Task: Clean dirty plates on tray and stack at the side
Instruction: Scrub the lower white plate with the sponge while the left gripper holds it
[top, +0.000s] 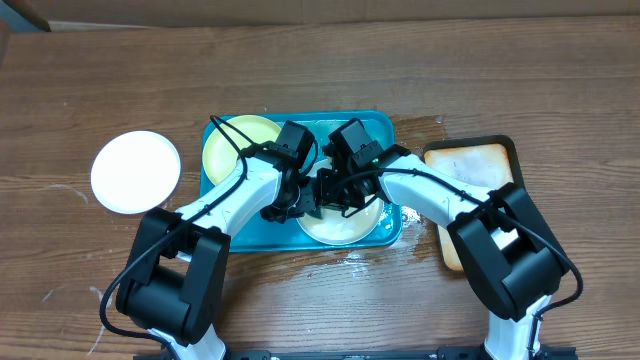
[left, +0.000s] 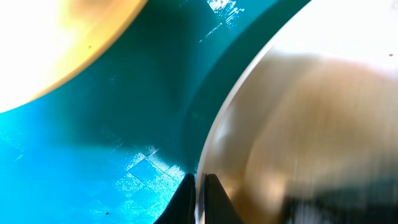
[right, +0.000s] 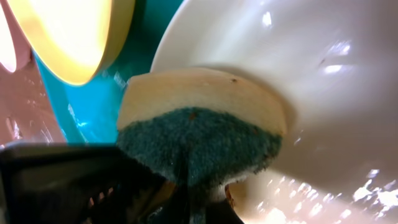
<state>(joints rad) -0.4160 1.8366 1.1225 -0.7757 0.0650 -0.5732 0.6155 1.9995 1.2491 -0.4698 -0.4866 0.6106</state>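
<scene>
Plate (right: 298, 74), seemingly light, stiff and wet-slick, lay in the tray (left: 124, 124), its thin rim, the likeliest hold, pinched at the left gripper (left: 200, 190) tips, while the right gripper (right: 185, 186) clamped a soft sponge (right: 199, 124) against it.

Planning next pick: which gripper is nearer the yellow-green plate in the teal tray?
Left. The left gripper pinches the rim of the white plate in the tray, just beside the yellow-green plate. The right gripper holds the sponge on that white plate, farther off.
</scene>
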